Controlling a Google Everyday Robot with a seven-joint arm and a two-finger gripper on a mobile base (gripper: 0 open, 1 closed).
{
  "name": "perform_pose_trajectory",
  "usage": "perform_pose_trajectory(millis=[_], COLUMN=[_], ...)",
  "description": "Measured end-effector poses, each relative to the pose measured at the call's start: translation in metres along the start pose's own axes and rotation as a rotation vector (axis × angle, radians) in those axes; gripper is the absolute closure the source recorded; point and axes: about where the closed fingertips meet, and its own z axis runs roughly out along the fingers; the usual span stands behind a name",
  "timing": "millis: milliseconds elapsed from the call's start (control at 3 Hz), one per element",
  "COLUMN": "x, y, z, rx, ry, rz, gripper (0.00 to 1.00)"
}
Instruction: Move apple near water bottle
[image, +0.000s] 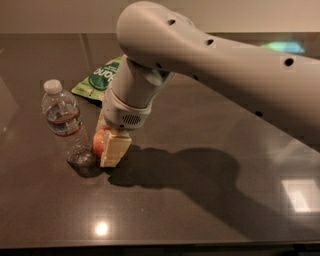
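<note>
Gripper (109, 146), jaws pinching apple (98, 143), sat just beside water bottle (63, 121), on side away from desk's (50, 210) left edge.

Cream pincer (107, 146) beside clear, red-banded water bottle (62, 120) grips red apple (98, 144).

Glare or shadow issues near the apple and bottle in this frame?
Camera view: the arm casts a heavy shadow onto the table, image-right of the tool, which is closed on the apple beside the water bottle. Camera view: two glare spots, one small, one square, sit toward the front, away from both objects.
</note>
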Motion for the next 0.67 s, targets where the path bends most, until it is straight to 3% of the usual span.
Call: perform_pose_trajectory(millis=[667], x=[0.0009], y=[-0.0066], z=[0.0065], rx=[-0.013], ry=[0.004], rz=[-0.01], gripper=[0.36])
